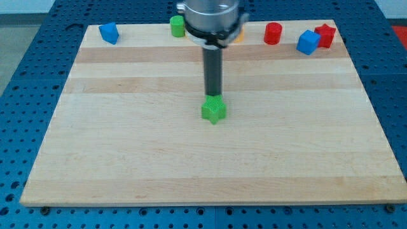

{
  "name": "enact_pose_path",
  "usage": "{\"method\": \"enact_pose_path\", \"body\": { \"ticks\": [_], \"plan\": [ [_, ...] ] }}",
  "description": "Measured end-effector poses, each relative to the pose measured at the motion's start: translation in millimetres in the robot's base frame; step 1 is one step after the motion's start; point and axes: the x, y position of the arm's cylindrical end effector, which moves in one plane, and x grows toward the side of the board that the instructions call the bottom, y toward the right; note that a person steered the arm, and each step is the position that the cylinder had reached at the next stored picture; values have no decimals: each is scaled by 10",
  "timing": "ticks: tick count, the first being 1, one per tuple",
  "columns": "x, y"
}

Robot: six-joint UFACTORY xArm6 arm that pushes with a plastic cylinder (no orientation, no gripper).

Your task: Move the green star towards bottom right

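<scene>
The green star (pixel 214 111) lies near the middle of the wooden board (pixel 127 159). My rod comes down from the view's top, and my tip (pixel 213 97) sits right at the star's upper edge, touching it or very nearly so. The star is just below the tip in the view.
Along the board's top edge: a blue block (pixel 109 32) at the left, a green cylinder (pixel 177 26) beside the arm, a bit of orange block (pixel 240 35) partly hidden behind the arm, a red cylinder (pixel 273 33), a blue cube (pixel 308 42), and a red star (pixel 325 35).
</scene>
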Motion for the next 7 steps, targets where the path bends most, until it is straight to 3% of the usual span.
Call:
{"method": "enact_pose_path", "body": {
  "ticks": [1,3,4,5,7],
  "plan": [
    [140,80],
    [-42,-521],
    [194,-624],
    [405,-292],
    [648,959]
  ]
}}
